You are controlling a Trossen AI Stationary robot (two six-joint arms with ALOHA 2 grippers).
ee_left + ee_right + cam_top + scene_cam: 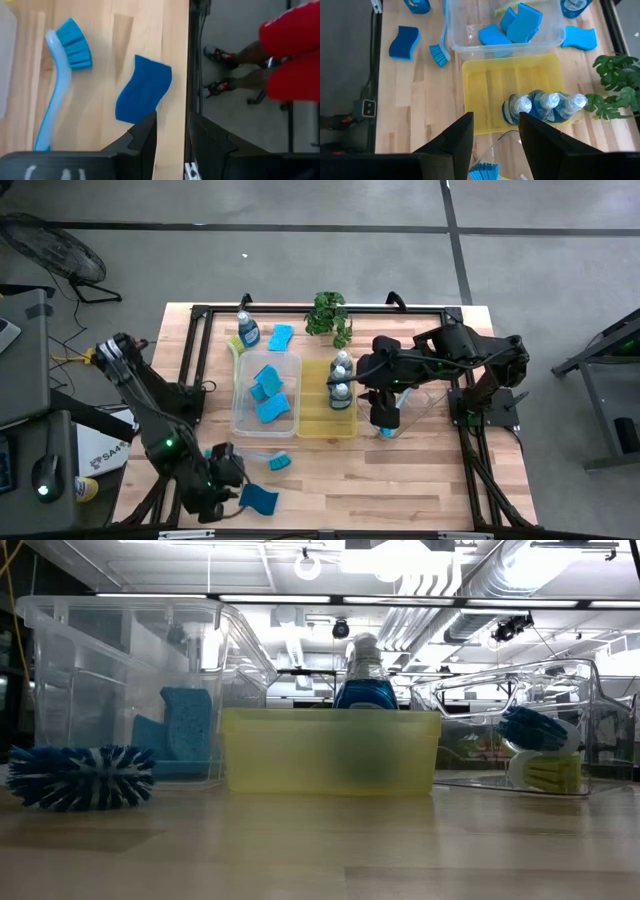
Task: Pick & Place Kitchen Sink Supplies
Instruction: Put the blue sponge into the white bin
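Nearest thing: a blue brush (82, 778) lies on the counter (400, 480) close to the low camera, bristles toward it, in front of the clear tray (240, 395).
Left gripper (171, 131): hangs near the counter's front left edge, fingers spread with nothing between them, right by a loose blue sponge (143, 89).
Right gripper (495, 131): hangs just to the right of the yellow tray (475, 95), fingers spread and empty.
Sorted so far: sponges (517, 22) lie in the clear tray; three soap bottles (545, 105) stand in a row at one end of the yellow tray; a third clear tray (600, 690) on the right holds a blue brush head and a yellow-green one.
Loose supplies: the sponge and brush at the front; one more bottle (247, 330) and a sponge (281, 337) behind the clear tray, near the plant (330, 315).
Step in hand: probably the left arm picking up the front sponge.
Next move: lower the fingers astride the sponge, close, then carry it to the clear tray.
Writing: none legible anywhere.
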